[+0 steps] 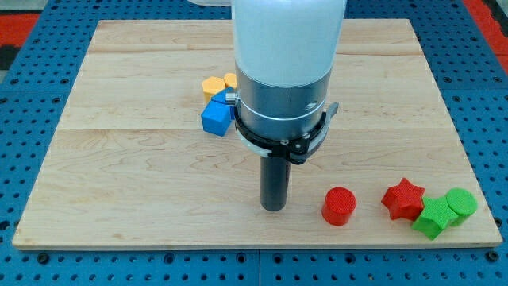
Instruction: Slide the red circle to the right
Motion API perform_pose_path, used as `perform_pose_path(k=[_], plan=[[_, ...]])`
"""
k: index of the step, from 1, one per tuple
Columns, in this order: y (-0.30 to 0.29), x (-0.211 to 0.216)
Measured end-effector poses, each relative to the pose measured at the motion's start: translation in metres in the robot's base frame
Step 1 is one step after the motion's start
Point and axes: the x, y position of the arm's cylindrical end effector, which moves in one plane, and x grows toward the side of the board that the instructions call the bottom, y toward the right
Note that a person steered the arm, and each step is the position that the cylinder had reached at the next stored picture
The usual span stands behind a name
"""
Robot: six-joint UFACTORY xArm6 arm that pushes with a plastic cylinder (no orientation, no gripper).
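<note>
The red circle (339, 206) lies on the wooden board (143, 167) near the view's bottom, right of centre. My tip (274, 208) rests on the board just to the left of the red circle, with a small gap between them. The rod hangs from the large grey and white arm body that fills the upper middle of the view.
A red star (403, 199) lies right of the red circle, with a green star (433, 217) and a green circle (461, 202) by the bottom right corner. A blue cube (216, 117), an orange block (212, 86) and a yellow block (229, 79) sit left of the arm body.
</note>
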Motion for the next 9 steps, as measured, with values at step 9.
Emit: perform_pose_path(k=[9], plan=[[0.094, 0.008]])
